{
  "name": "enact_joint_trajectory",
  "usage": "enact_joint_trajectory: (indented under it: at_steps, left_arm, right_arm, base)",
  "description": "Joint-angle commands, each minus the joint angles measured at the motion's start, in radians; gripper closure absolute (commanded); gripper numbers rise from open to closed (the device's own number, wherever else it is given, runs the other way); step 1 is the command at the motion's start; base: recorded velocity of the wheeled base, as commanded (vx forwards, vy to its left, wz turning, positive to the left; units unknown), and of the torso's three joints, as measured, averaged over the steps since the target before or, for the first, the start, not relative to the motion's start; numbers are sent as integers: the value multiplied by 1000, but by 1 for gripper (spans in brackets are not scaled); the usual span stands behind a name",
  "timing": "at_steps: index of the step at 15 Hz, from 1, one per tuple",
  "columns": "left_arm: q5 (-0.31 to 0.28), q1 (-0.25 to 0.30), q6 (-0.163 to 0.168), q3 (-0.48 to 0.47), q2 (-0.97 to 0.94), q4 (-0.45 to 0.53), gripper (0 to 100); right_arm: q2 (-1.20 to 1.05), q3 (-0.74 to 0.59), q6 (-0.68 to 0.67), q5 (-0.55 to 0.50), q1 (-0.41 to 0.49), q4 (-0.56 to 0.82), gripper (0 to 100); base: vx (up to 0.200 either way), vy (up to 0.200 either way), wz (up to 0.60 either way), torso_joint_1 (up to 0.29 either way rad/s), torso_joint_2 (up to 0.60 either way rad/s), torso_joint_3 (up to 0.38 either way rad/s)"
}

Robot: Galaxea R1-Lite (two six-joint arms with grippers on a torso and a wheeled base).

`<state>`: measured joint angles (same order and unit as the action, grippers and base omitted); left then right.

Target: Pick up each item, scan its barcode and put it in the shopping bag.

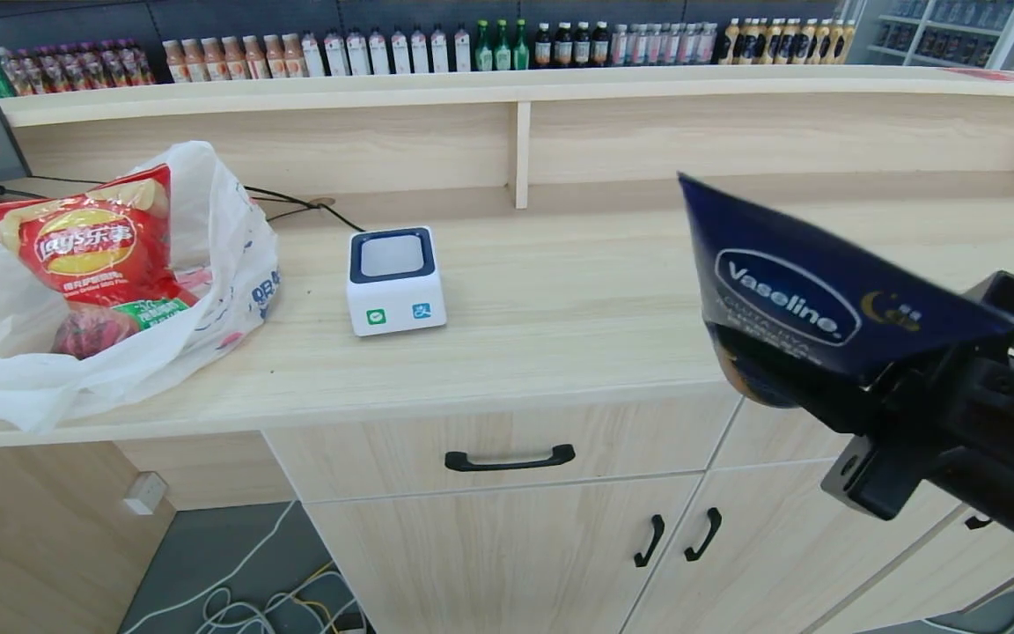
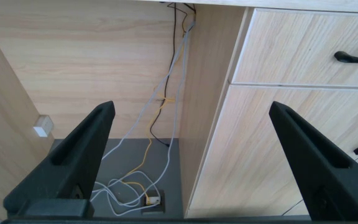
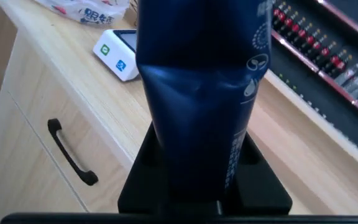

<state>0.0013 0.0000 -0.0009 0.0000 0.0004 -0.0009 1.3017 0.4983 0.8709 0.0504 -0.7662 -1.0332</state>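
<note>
Clamped in the right gripper (image 1: 863, 387), the dark blue tube (image 1: 789, 282) hangs in the air well to the right of the scanner (image 1: 395, 280), its long axis slanting up toward the scanner's side, so the right arm looks nearer, while the left gripper (image 2: 191, 115) gapes wide and empty below the scanner's level

The light wooden counter (image 1: 577, 299) bears a white scanner (image 1: 395, 280), a white shopping bag (image 1: 230, 229) to the scanner's left, and black cables (image 1: 296, 202) behind the scanner.
</note>
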Motion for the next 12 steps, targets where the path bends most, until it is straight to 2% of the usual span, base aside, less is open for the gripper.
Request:
enact_joint_trajectory:
  at_steps: [1,4,8,12]
  left_arm:
    - [0,-2,-1,0,0,-1,0]
    - [0,0,-1,0,0,-1,0]
    - [0,0,-1,0,0,1,0]
    - [0,0,-1,0,0,1,0]
  right_arm:
    - [21,28,100,-3,-53,-2,100]
    - [24,31,290,3,-133,-4,100]
    - [51,59,511,132,-139,-2,100]
    - [73,54,657,216,-140,1,100]
  base:
    - [0,0,0,0,0,0]
    - [0,0,0,0,0,0]
    - [0,0,0,0,0,0]
    - [0,0,0,0,0,0]
